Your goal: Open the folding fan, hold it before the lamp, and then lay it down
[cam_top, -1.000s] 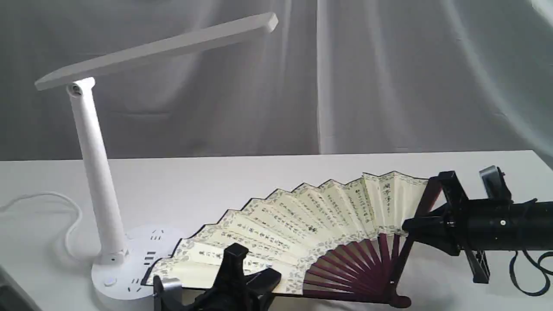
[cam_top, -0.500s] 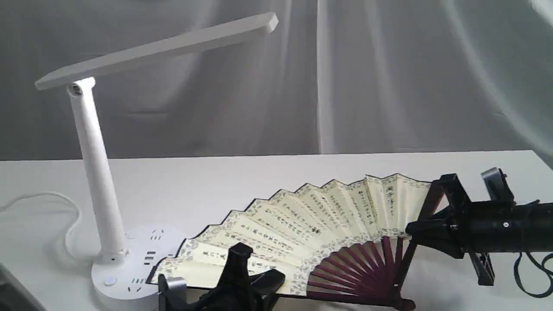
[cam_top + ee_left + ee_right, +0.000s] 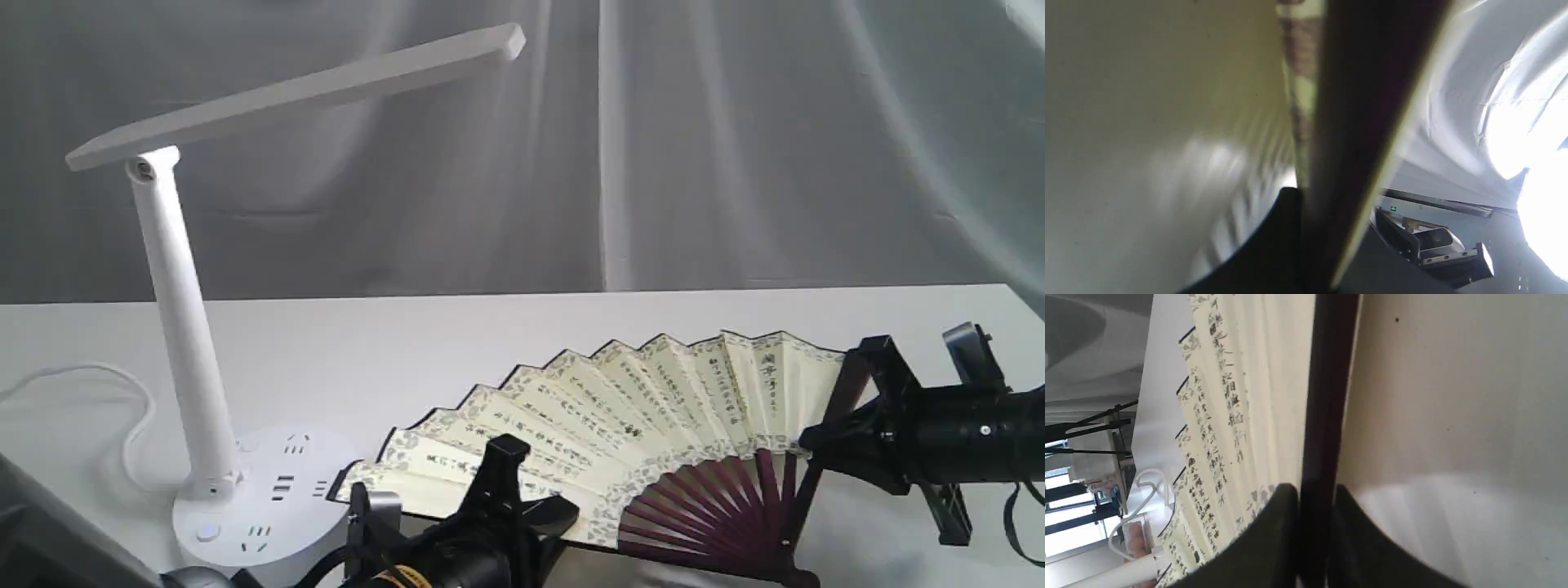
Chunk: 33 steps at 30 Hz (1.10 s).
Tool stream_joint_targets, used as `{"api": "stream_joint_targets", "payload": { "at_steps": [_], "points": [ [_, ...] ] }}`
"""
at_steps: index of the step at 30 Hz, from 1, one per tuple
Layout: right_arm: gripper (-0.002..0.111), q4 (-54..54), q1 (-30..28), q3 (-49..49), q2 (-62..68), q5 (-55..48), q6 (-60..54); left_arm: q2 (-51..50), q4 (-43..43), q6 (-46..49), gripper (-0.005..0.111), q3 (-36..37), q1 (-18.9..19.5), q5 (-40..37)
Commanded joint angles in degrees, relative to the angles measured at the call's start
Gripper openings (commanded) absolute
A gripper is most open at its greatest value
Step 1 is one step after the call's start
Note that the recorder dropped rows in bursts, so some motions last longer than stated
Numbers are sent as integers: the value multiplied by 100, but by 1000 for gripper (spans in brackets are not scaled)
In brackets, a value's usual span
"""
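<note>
The folding fan (image 3: pixel 620 416) is spread open and held upright just above the white table, its calligraphy facing the exterior camera. It sits to the right of the lamp (image 3: pixel 184 327), whose bar head (image 3: pixel 310 86) reaches overhead. My left gripper (image 3: pixel 500 498) is shut on the fan's lower left guard stick (image 3: pixel 1355 122) near the lamp's round base (image 3: pixel 261 498). My right gripper (image 3: pixel 845 437) is shut on the right guard stick (image 3: pixel 1327 396), beside the cream pleats (image 3: pixel 1241 396). The maroon ribs (image 3: pixel 718 506) meet at the pivot near the front edge.
The lamp's white cord (image 3: pixel 122 392) loops on the table at the far left. A grey draped curtain (image 3: pixel 735 147) hangs behind the table. A black cable (image 3: pixel 1020 523) dangles under the right arm. Bare tabletop (image 3: pixel 490 327) lies behind the fan.
Both grippers have carried the open fan to the right, away from the lamp base. Its left edge still slightly overlaps the base.
</note>
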<state>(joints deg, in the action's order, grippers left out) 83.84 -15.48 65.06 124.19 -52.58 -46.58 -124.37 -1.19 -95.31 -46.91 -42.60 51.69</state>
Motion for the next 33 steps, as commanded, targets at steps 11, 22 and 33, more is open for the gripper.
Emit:
{"api": "stream_joint_targets", "payload": {
  "at_steps": [11, 22, 33],
  "points": [
    [2, -96, -54, 14, -44, 859, -268, -421, 477, -62, 0, -11, -22, 413],
    [35, -163, -54, 14, -44, 848, -213, -518, 215, -175, 0, -11, -22, 507],
    [54, -518, -196, 14, -284, 603, 191, -683, 355, -53, 0, -496, -22, 278]
  ]
}}
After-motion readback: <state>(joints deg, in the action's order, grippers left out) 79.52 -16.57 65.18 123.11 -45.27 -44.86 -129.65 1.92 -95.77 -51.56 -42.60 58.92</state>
